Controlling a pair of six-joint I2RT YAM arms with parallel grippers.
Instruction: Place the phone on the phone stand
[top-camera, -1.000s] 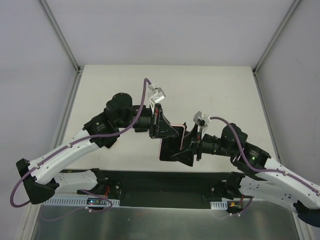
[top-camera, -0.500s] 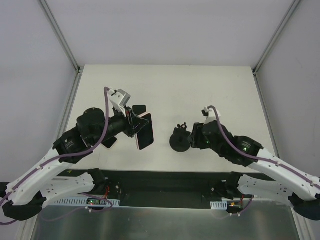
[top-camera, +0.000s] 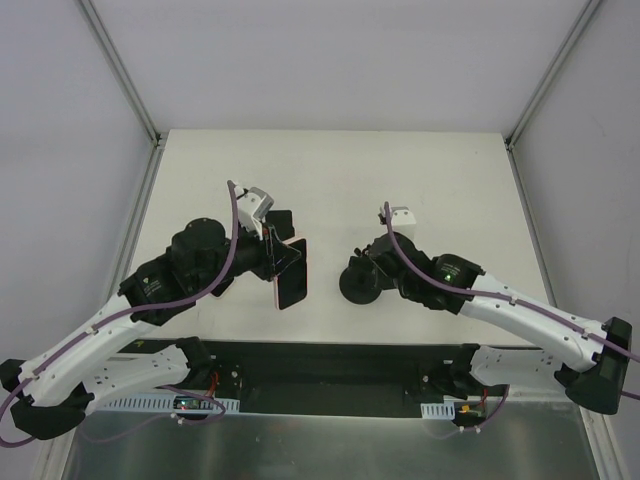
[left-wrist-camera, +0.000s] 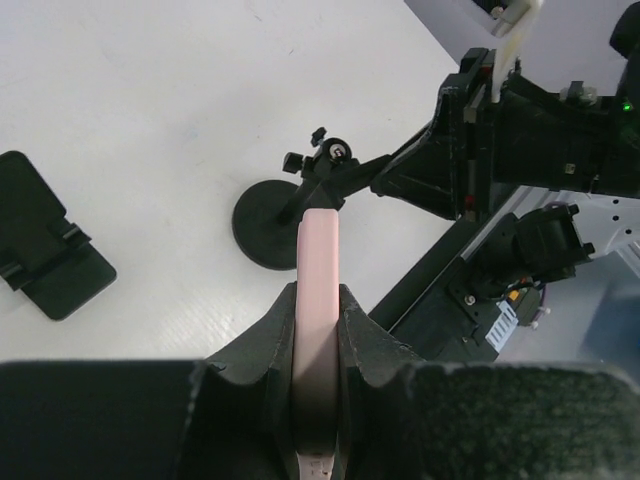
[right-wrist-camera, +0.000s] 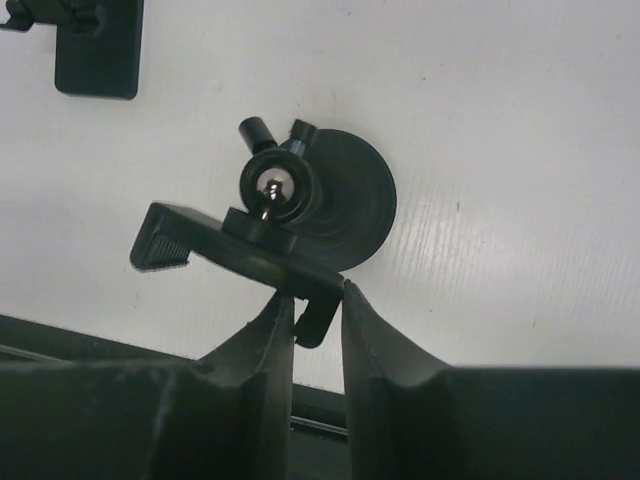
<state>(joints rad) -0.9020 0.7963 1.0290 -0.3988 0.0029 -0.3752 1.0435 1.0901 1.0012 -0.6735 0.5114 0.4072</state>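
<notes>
Right, top view: left claw (top-camera: 277, 252) is pinching the phone (top-camera: 292, 275), which is held on edge and tilted, clear of the worktop (top-camera: 430, 180), left of centre. The phone has a pink case and a dark face. The phone stand (top-camera: 357, 284) is all black, with its round base on the worktop just right of the phone and not touching it. Right claw (top-camera: 374, 262) is at the stand's upper part. The worktop is off-white and matte, with a black strip along the near edge. Pale grey wall panels with aluminium frame rails surround it.

Left wrist: the fingers are pressed on both flat faces of the phone, pink edge toward the camera. Beyond it are the stand's disc base, a ball joint with small knobs, and the cradle arm running to the right claw. A small black bracket (left-wrist-camera: 50, 240) lies flat at left, well apart from the stand.

Right wrist: the fingers are closing on the hooked lower end of the stand's cradle bar. The ball joint sits over the disc base, which is flat on the worktop. The surface shows faint streaks.
</notes>
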